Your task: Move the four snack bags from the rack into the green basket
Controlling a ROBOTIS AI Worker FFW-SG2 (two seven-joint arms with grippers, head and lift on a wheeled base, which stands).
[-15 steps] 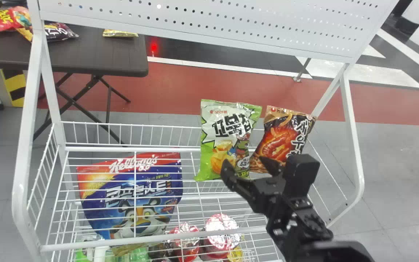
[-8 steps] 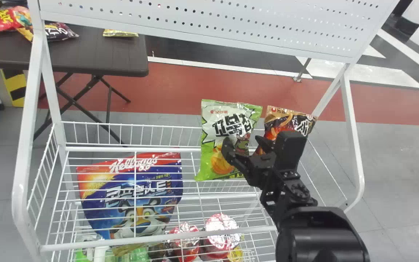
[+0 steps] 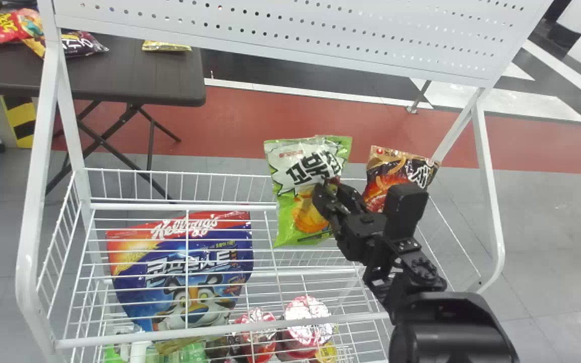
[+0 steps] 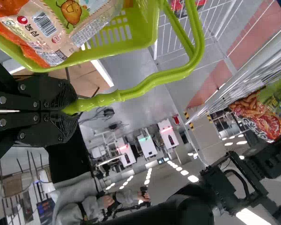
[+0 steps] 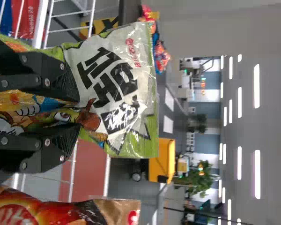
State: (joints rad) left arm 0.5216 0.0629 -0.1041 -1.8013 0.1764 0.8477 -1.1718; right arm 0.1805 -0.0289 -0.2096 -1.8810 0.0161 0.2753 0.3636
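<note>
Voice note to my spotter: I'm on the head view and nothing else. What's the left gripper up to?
Observer: The left gripper is clamped on the handle of the green basket.
Operator: Good. Anything inside the basket?
Observer: Yes, at least one snack bag, orange and tan with its barcode showing.
Operator: And has the right gripper really got the green-and-white snack bag?
Observer: Looks so. From the right wrist, the film is bunched between its two fingers, with the bag's top edge sticking out well beyond the tips.
</note>
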